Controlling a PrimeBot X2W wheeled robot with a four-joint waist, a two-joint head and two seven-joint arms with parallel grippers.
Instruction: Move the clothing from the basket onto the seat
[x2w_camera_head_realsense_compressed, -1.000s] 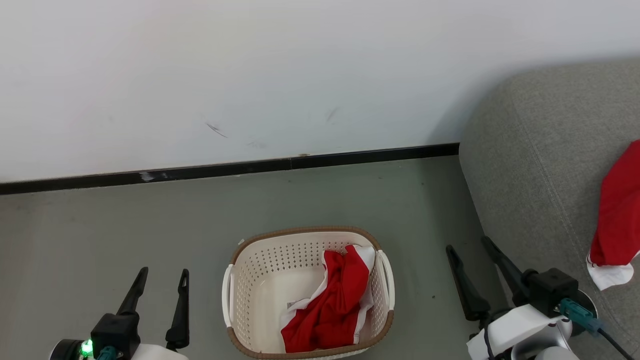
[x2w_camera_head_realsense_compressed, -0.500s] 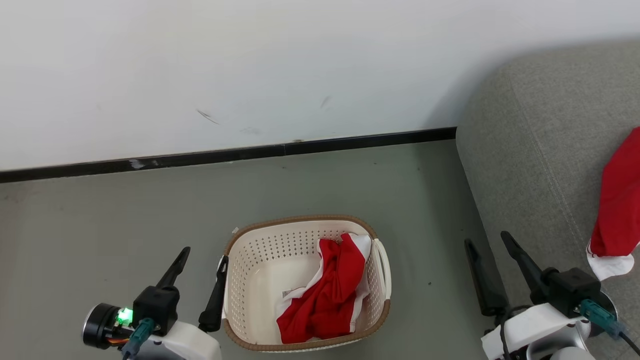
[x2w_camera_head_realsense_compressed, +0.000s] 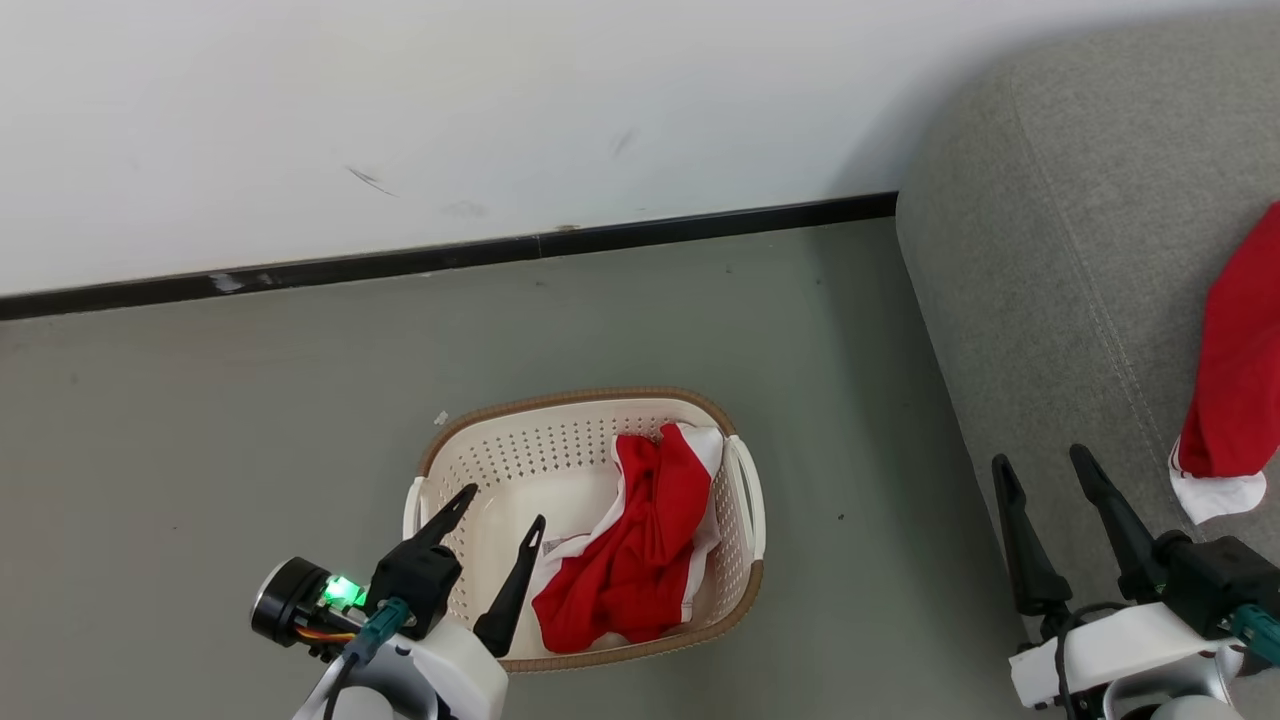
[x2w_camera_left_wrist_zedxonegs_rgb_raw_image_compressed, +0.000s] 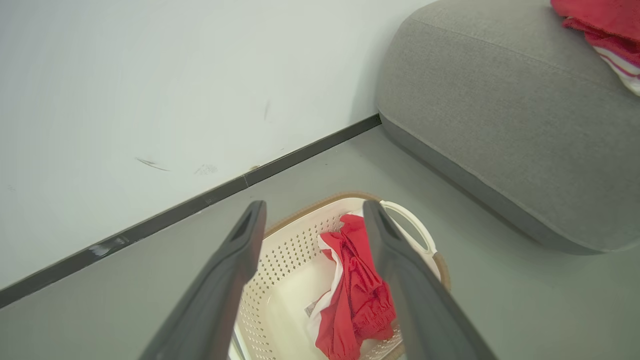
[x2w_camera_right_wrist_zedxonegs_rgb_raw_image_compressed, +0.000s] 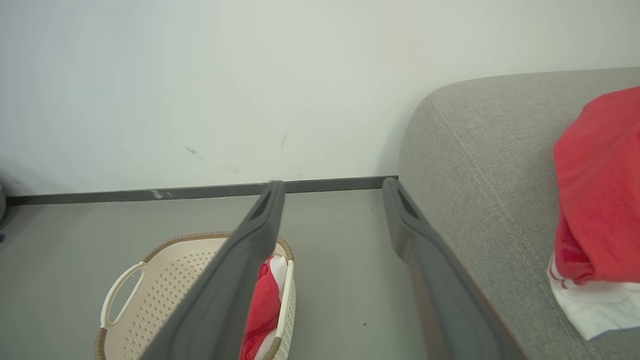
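Light: bright, even, diffuse, cool white.
Wall (x2w_camera_head_realsense_compressed: 500, 100): pale, close to washed out; greenish cast in both wrist views.
Shadows: a soft one on the wall and floor (x2w_camera_head_realsense_compressed: 860, 340) beside the seat (x2w_camera_head_realsense_compressed: 1050, 250); a darker band under the seat in the left wrist view; faint shade around the basket (x2w_camera_head_realsense_compressed: 745, 610).
Focus: head view sharp throughout. Left gripper (x2w_camera_left_wrist_zedxonegs_rgb_raw_image_compressed: 314, 206) and right gripper (x2w_camera_right_wrist_zedxonegs_rgb_raw_image_compressed: 333, 184) are soft and smeared near the bottom edge of their own views.
Distortion: skirting (x2w_camera_left_wrist_zedxonegs_rgb_raw_image_compressed: 200, 202) runs straight.
Glow: green indicator light (x2w_camera_head_realsense_compressed: 343, 590), slightly bloomed.

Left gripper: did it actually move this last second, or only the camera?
Yes. The left gripper has swung right: it stood clear left of the basket, and now its open fingers reach over its left side.
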